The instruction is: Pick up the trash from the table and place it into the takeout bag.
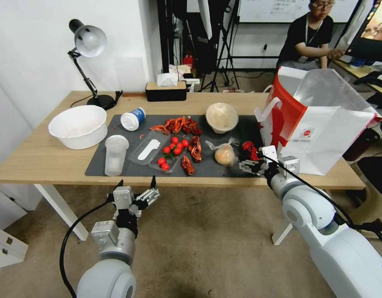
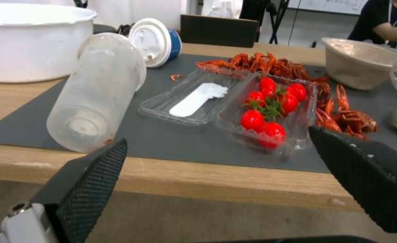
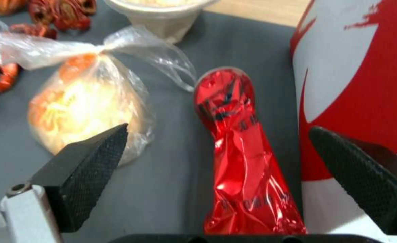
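We see our two glossy white arms with rounded joints, black cables looping along each, silver-grey wrist blocks, and the left gripper (image 1: 136,182) and right gripper (image 1: 245,161) tipped in black, cross-hatched pads (image 3: 92,162).

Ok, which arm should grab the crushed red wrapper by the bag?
Right. The right gripper is open with its jaws either side of the crushed red wrapper, next to the takeout bag. The left gripper hangs open at the table edge, far from the wrapper.
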### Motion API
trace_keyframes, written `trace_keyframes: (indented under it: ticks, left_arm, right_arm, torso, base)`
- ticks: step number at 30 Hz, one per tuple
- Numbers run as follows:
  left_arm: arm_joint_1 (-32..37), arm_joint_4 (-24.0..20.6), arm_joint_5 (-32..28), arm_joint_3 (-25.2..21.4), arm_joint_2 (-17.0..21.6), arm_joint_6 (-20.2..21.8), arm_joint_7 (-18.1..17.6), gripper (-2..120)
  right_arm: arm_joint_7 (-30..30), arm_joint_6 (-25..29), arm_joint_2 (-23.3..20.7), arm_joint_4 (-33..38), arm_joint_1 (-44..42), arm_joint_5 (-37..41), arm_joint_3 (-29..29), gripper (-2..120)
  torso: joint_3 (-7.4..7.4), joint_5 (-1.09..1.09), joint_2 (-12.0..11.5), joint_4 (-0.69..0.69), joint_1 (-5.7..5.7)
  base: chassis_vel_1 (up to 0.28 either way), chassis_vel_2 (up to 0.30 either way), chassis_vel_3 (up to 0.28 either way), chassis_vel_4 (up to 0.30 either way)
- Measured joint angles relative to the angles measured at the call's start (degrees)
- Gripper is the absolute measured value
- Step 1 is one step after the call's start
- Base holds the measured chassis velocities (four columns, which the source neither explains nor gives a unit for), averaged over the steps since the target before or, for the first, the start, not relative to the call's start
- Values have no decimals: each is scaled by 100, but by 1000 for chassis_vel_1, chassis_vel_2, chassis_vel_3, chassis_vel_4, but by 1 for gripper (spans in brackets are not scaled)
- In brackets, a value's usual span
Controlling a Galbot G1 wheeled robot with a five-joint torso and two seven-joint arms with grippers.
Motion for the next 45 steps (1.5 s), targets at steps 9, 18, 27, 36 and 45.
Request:
trace_keyframes:
  ticks: [9, 18, 27, 36, 45]
  left_arm:
    - [3, 54, 51, 2, 14, -39, 17, 100]
    - [67, 106, 97, 40, -18, -112, 7, 100]
    - [65, 141, 104, 61, -20, -123, -7, 100]
    - [54, 145, 85, 57, 19, -128, -14, 100]
    - [49, 162, 69, 55, 39, -164, -20, 100]
  right_arm:
    - [263, -100, 119, -222, 121, 232, -86, 100]
    - [421, -92, 256, -374, 123, 293, -112, 100]
    - [628, -78, 328, -401, 90, 423, -101, 97]
    - [639, -74, 411, -419, 51, 445, -124, 68]
    - [673, -69, 424, -419, 42, 470, -150, 43]
  torso:
    - [0, 0, 0, 0, 0]
    - [0, 0, 0, 0, 0]
    - [0, 0, 0, 0, 0]
    - [0, 0, 0, 0, 0]
    - [0, 0, 0, 0, 0]
  base:
    - [0, 0, 0, 0]
    - [0, 0, 0, 0]
    - [0, 0, 0, 0]
    - [0, 0, 0, 0]
    - [0, 0, 0, 0]
